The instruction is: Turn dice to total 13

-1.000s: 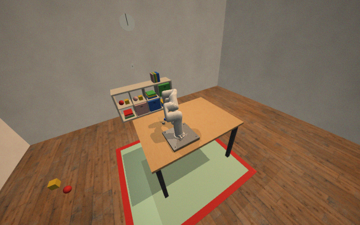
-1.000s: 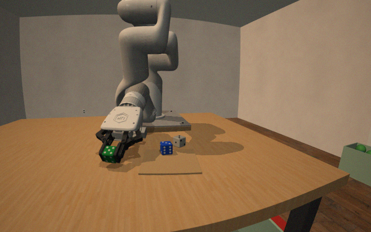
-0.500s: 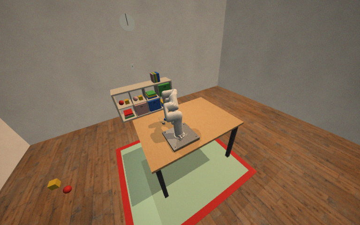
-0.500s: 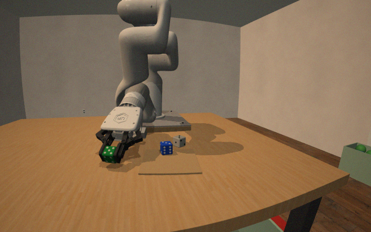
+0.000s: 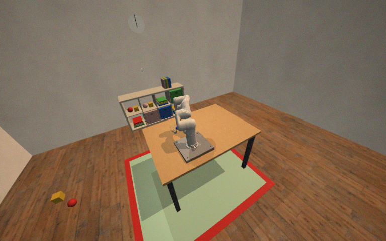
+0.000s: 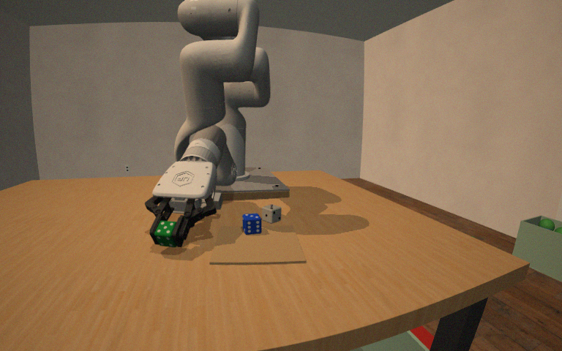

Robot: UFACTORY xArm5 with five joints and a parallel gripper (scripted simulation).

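Note:
In the exterior view, my gripper (image 6: 167, 235) is shut on a green die (image 6: 165, 232) and holds it low at the table top, just left of the thin tan mat (image 6: 257, 250). The die's face toward the camera shows five white pips. A blue die (image 6: 252, 223) sits at the mat's far edge. A grey die (image 6: 271, 213) sits just behind and right of it, with one pip on top. In the top view the arm (image 5: 184, 119) stands on its base plate; the dice are too small to make out there.
The grey base plate (image 6: 251, 183) lies behind the dice. A green bin (image 6: 554, 248) with green balls stands off the table at the right. A shelf (image 5: 152, 106) with toys stands behind the table.

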